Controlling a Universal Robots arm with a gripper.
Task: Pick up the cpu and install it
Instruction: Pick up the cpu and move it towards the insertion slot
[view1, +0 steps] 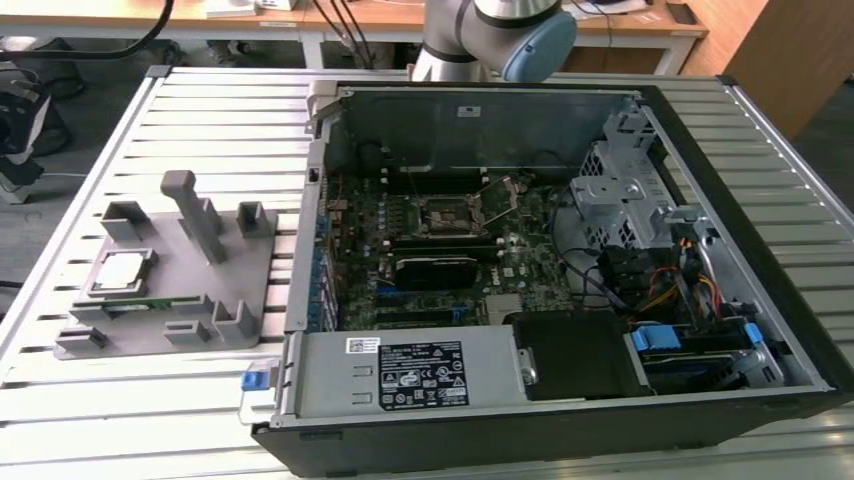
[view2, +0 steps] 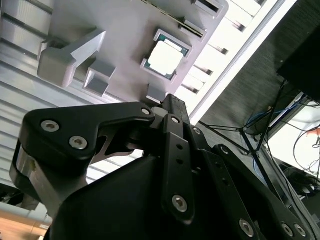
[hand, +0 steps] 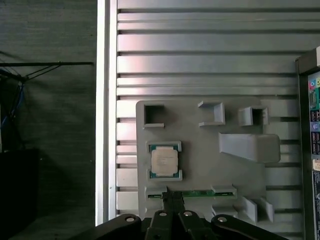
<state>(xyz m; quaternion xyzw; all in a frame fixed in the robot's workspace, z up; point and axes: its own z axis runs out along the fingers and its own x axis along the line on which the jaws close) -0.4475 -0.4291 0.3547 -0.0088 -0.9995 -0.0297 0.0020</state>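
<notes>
The cpu (view1: 123, 270) is a small silvery square chip lying flat in a corner-bracket nest on the grey fixture plate (view1: 200, 295), at the exterior view's left, beside the open computer case. Both wrist views look down on it: the cpu (hand: 165, 160) (view2: 165, 57) lies well below my gripper (hand: 173, 194) (view2: 171, 99). The black fingers (hand: 169, 200) are pressed together and hold nothing. The black cpu socket (view1: 447, 215) with its metal frame sits in the middle of the motherboard inside the case.
A narrow green circuit strip (hand: 200, 193) lies in a slot of the fixture next to the cpu. Grey posts and brackets (view1: 194, 215) stand up from the plate. The case walls (view1: 310, 200), drive cage (view1: 627, 190) and cables (view1: 667, 290) surround the motherboard on the slatted metal table (view1: 200, 120).
</notes>
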